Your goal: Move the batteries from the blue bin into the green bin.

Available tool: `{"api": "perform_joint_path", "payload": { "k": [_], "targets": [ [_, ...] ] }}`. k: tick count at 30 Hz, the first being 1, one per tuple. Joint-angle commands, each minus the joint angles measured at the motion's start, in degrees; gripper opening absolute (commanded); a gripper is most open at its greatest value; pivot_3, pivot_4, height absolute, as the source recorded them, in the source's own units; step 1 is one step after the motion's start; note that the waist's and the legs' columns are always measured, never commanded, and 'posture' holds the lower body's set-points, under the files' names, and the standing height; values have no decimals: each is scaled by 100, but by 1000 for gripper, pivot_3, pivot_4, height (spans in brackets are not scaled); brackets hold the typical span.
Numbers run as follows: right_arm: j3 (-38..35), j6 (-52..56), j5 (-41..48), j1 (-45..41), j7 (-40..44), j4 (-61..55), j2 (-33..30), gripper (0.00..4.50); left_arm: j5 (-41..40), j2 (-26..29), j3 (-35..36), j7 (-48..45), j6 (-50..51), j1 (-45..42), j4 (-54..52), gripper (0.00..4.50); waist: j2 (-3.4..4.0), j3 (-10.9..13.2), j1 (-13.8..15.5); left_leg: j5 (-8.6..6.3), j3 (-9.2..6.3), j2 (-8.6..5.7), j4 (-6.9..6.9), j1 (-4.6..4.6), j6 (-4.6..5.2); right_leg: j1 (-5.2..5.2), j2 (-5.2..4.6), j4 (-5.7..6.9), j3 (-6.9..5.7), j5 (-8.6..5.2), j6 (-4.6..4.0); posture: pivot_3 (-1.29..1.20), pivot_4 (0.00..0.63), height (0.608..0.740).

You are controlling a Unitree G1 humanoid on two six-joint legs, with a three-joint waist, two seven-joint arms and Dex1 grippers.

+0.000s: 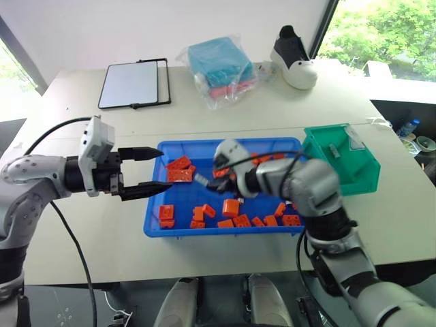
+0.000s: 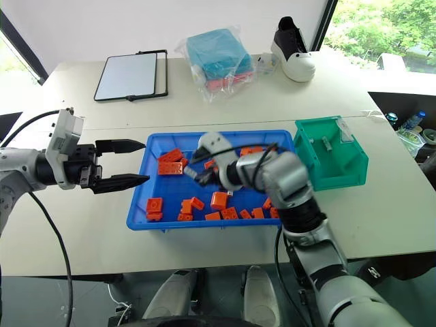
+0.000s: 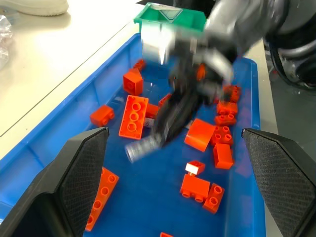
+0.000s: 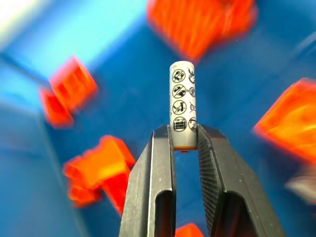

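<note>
Battery [image 4: 182, 103] is sticking out beyond the right gripper [image 4: 185, 140], whose fingers are pinching its hidden lower end. Left gripper [image 1: 151, 170] is gaping empty beside the blue bin [image 1: 153, 211]

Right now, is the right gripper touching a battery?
Touching: the right wrist view shows the right gripper shut on the battery, both fingers pressing its lower end.

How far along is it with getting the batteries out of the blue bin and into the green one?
Done: one battery already lies in the green bin. In hand: the right gripper is shut on a battery, held above the blue bin among the orange bricks. Left: carrying it across and dropping it in. The left gripper hangs open at the blue bin's edge, holding nothing. I cannot tell whether more batteries remain among the bricks.
</note>
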Motion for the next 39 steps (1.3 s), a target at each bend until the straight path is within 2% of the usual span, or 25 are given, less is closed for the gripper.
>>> {"api": "perform_joint_path", "payload": {
  "k": [1,3,7,12,16,20,26,28,30,33,39],
  "targets": [
    [-1270,457,73,-55,-53,-620,-837,105,-2,-30,-23,-40,-50,-149,-16,4500,-7,-4,25,0,-2,-2,0,-2,0,1,0,-2,-3,0,0,0,150,731],
    [-1663,496,90,100,-120,-698,-1337,105,10,-65,-67,-59,-61,-190,22,4500,-8,-4,62,-1,-5,-2,-3,-5,2,8,-2,-23,-14,0,0,0,150,731],
    [-2407,435,41,983,-68,-720,-2452,105,8,-220,-213,-97,-73,-380,161,4500,-3,-2,73,-7,14,-1,-4,-20,12,-3,-8,-25,-11,0,0,0,150,731],
    [-2634,-281,-160,2065,-178,-411,-2878,105,152,-390,-443,-203,-163,-717,444,4500,-3,-2,2,-6,29,8,2,-29,15,-14,-7,-20,-7,1,2,0,150,731],
    [-2478,-980,-357,2384,-363,-130,-2888,1999,210,-494,-509,-229,-187,-853,531,4500,-2,-2,-52,-4,35,10,11,-25,18,-12,-5,-18,2,3,-1,0,150,731],
    [-2099,-1855,-411,2368,-193,-178,-3072,3915,218,-514,-503,-244,-177,-835,484,4500,-2,-2,-40,-3,34,10,11,-26,19,-12,-3,-16,2,3,0,0,150,731],
    [-483,-3699,-246,1209,1483,-41,-3320,3915,205,-428,-403,-272,-145,-742,424,4500,3,1,-84,-4,40,15,12,-23,19,-13,0,-17,7,4,2,0,150,731],
    [221,-4172,-431,633,1917,480,-3078,3915,210,-417,-369,-240,-137,-737,418,4500,1,1,-83,-4,33,21,11,-20,18,-8,10,-18,3,3,2,0,150,731],
    [738,-4460,-534,146,2250,1083,-2719,4447,193,-415,-325,-190,-117,-715,379,4500,-2,2,-68,-4,32,22,11,-20,18,-8,10,-19,3,3,1,0,150,731],
    [1595,-5532,-1086,-298,2897,2114,-2287,4475,98,-390,-205,-91,-35,-557,160,4500,-4,3,-59,-3,32,19,12,-22,17,-9,9,-20,6,4,0,0,150,731],
    [2178,-7111,-1598,-759,3740,3856,-1495,4475,-110,-286,64,62,144,-158,-324,4500,-7,5,-41,1,27,12,11,-28,8,-12,6,-20,6,7,1,0,150,731]
  ]
}}
